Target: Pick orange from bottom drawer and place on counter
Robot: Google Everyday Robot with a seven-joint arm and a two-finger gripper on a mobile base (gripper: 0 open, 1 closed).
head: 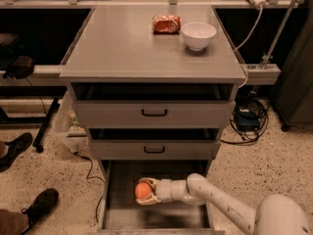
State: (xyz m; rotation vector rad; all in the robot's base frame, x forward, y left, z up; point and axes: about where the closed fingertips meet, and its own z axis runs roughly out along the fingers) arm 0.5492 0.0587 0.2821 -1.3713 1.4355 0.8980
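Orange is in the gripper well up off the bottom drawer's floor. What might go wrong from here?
The gripper holds the orange well up off the bottom drawer's floor; lifting it could clip the part-open middle drawer above. On the counter, the round fruit may roll, or bump the bowl if set far back.

Three drawers [161, 215], one bowl [198, 35], one orange [143, 190] (in jaws).

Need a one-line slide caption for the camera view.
Gripper holds the orange inside the open bottom drawer; white bowl and red snack packet sit on the counter above.
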